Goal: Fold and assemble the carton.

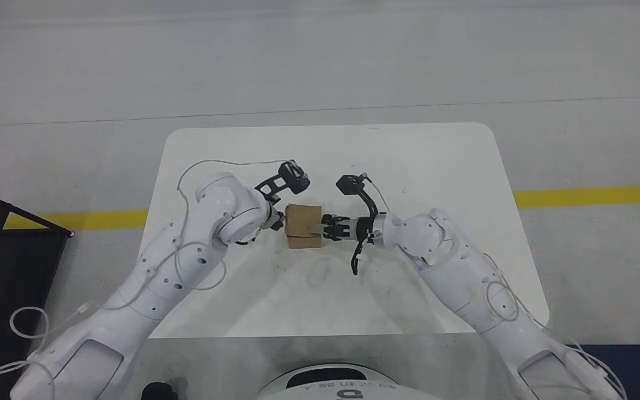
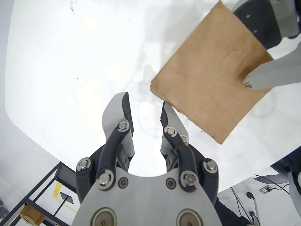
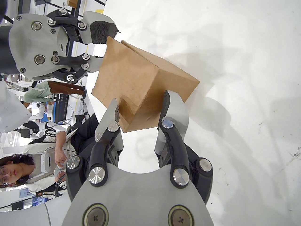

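Fingers: right gripper [image 3: 141,99] pinches carton [image 3: 131,71]; left gripper [image 2: 145,99] parted, perhaps touching.

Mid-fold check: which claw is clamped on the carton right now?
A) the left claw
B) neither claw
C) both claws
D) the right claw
D: the right claw has one finger pressed on each side of the carton at its near corner, while the left claw stands open at the carton's edge with nothing between its fingers.
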`<state>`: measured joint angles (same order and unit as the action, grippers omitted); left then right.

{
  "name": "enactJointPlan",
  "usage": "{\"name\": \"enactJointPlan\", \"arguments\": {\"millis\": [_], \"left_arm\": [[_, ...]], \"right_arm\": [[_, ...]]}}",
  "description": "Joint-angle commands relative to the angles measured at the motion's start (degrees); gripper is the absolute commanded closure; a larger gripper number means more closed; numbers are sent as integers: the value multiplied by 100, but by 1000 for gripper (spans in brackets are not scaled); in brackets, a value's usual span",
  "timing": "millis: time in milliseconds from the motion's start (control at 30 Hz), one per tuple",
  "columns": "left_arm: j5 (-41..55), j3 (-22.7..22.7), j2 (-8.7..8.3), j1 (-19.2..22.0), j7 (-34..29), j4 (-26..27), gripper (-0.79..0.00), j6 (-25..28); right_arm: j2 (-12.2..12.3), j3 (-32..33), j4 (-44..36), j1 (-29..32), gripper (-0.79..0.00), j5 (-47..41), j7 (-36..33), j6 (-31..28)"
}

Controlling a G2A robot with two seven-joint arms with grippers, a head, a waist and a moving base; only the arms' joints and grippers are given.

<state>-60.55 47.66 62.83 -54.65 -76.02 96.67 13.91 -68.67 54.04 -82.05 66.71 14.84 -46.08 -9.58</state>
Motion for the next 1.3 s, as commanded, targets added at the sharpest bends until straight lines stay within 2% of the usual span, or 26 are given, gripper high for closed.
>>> {"name": "enactJointPlan", "arguments": {"millis": [0,400,667,1267], "left_arm": [[19,63,-9,-16,19,8,-357,-17],[415,563,-101,-161,-93,283,-366,63],[329,472,-91,-229,-7,354,-357,50],[131,155,5,-99,1,345,-345,-93]], "right_arm": [[0,-2,0,-3,-357,0,0,-1],[14,36,-77,43,-351,-14,81,-47],[30,63,-136,80,-345,-24,75,-88],[36,-11,-138,42,-339,39,-53,-83]]}}
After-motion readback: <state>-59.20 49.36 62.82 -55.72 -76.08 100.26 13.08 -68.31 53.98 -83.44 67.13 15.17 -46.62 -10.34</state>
